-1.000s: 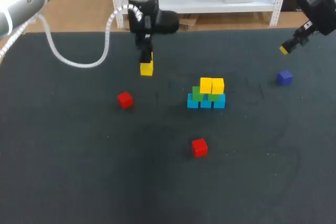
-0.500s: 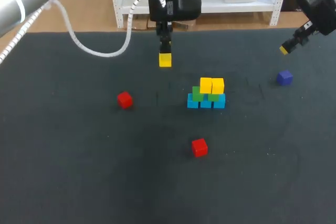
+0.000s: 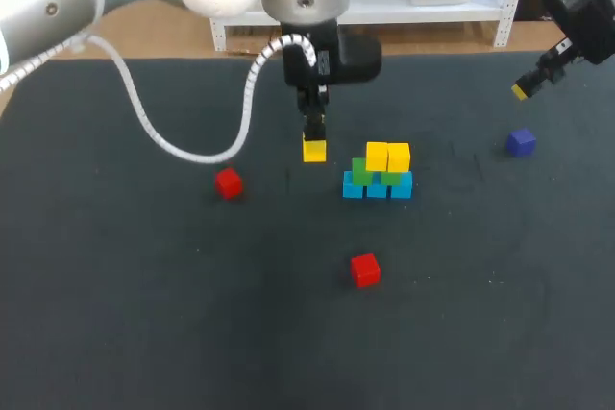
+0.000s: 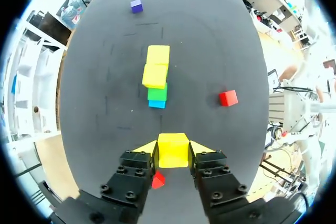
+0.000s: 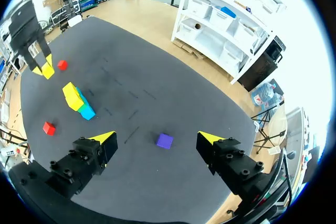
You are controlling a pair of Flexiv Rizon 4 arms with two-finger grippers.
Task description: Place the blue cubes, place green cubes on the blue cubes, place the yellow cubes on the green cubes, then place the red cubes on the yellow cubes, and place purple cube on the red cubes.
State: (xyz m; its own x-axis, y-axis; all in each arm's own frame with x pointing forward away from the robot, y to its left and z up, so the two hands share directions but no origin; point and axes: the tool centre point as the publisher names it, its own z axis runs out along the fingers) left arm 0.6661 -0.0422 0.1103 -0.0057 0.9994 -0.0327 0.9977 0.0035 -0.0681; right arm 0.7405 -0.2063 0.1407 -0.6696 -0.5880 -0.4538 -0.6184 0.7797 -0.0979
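Observation:
My left gripper is shut on a yellow cube, held just left of the stack and above the table. In the left wrist view that yellow cube sits between the yellow fingertips, with the stack ahead. The stack has blue cubes at the bottom, green cubes on them and two yellow cubes on top. Two red cubes lie loose. The purple cube rests at the right. My right gripper hangs open high over the purple cube.
The dark table has wide bare room at the front and left. The left arm's white cable loops over the table's back left. The right arm stays at the back right corner.
My left gripper has carried the yellow cube rightward from the back left, then toward the front, close beside the stack. The right arm has not moved.

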